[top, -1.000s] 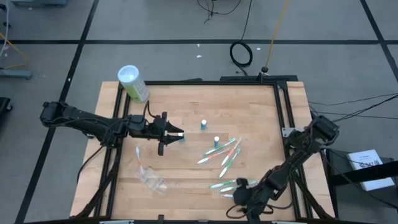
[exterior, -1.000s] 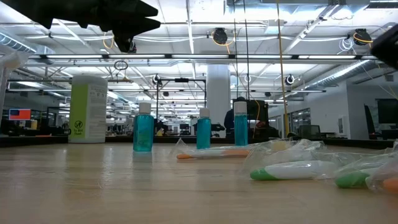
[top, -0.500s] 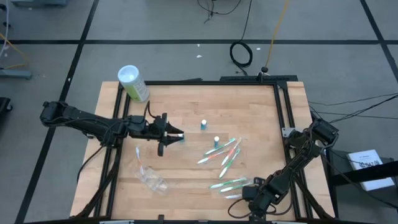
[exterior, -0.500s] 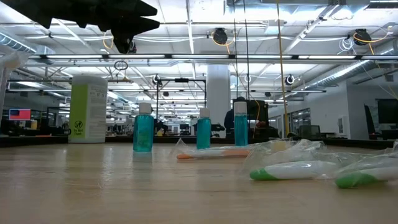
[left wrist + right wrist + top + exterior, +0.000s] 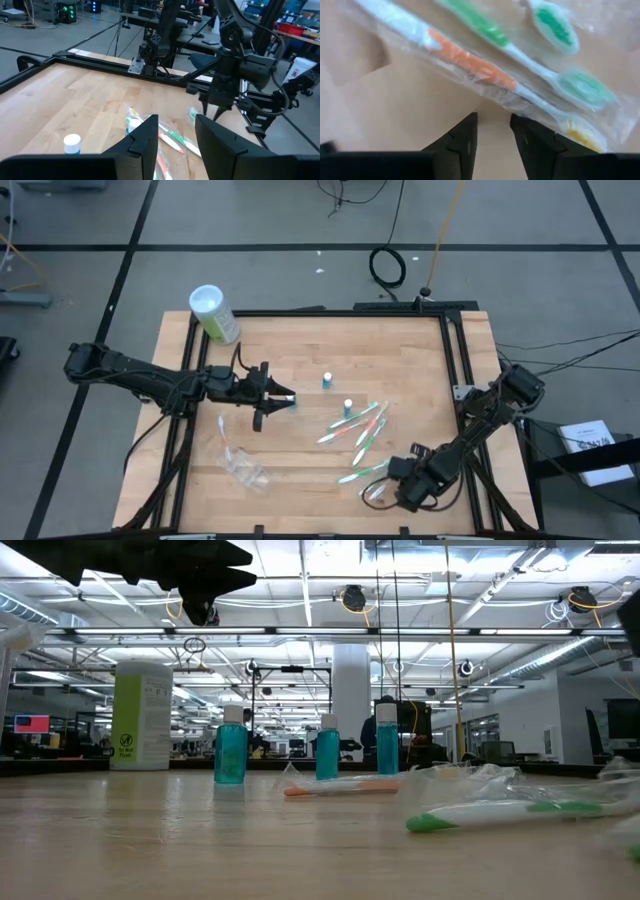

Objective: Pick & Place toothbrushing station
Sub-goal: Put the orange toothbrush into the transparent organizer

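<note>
My right hand hangs low over the near right of the bench, its fingers a little apart and pinching nothing, just above an orange toothbrush in clear wrap that lies slanted across the gap between them. Only my right wrist view shows this brush up close; from above I see more toothbrushes lying further in. My left hand waits far off, closed on a small blue bottle with a white cap.

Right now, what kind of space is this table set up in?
Probably a large open robotics lab or industrial workspace: exposed ceiling trusses and lights, long rows of desks and monitors behind the wooden table, and cables on a grey taped floor.
</note>
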`<state>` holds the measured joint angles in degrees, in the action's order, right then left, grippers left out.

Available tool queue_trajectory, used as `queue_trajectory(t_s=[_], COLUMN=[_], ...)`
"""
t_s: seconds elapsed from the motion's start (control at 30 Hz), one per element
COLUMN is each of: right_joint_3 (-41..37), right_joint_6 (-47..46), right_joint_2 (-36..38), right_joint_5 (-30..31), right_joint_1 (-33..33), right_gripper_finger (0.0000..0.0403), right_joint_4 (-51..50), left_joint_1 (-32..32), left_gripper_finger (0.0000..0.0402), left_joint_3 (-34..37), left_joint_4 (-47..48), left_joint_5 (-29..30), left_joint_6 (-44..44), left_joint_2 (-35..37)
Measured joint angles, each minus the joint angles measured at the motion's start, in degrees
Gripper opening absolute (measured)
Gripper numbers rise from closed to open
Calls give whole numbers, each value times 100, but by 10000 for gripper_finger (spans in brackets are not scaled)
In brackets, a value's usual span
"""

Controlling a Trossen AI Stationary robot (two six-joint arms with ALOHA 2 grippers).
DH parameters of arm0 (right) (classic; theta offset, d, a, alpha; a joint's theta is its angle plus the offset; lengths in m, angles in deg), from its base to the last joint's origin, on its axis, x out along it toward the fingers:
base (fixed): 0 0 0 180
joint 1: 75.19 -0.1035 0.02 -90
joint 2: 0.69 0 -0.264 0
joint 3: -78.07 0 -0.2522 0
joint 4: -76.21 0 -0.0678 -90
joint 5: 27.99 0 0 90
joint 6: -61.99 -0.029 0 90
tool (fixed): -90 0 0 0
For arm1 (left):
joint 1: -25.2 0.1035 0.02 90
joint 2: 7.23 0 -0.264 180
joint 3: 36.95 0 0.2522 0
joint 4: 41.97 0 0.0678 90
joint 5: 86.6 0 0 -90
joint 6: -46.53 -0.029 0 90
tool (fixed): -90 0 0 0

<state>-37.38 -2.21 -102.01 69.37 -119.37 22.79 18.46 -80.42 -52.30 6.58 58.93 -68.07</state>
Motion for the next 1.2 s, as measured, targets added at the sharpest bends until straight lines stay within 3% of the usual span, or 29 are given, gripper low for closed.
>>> queue_trajectory(t_s=[0.2, 0.3, 0.53, 0.67, 0.87, 1.07, 1.2], right_joint_3=[-45, -109, -142, -135, -131, -125, -123], right_joint_6=[-150, -69, 1007, 1169, 1360, 1073, 595], right_joint_2=[35, 133, 738, 1063, 1260, 1258, 1228], right_joint_5=[339, 947, 1764, 2242, 1951, 767, 781], right_joint_1=[415, 657, 915, 1080, 1158, 1144, 1119], right_gripper_finger=[106, 100, 95, 95, 121, 188, 208], right_joint_4=[-232, -188, 874, 1249, 1802, 2049, 1965], left_joint_1=[0, 0, 0, 2, 0, 0, 0], left_gripper_finger=[131, 131, 131, 131, 131, 131, 131], left_joint_3=[0, 0, 0, 0, -2, -2, -2], left_joint_4=[0, 0, -2, -4, -6, -2, -2], left_joint_5=[-15, -15, -20, -21, -22, -26, -26], left_joint_6=[-26, -50, -222, -282, -282, -370, -369], left_joint_2=[0, 0, 0, 0, 0, 0, 0])
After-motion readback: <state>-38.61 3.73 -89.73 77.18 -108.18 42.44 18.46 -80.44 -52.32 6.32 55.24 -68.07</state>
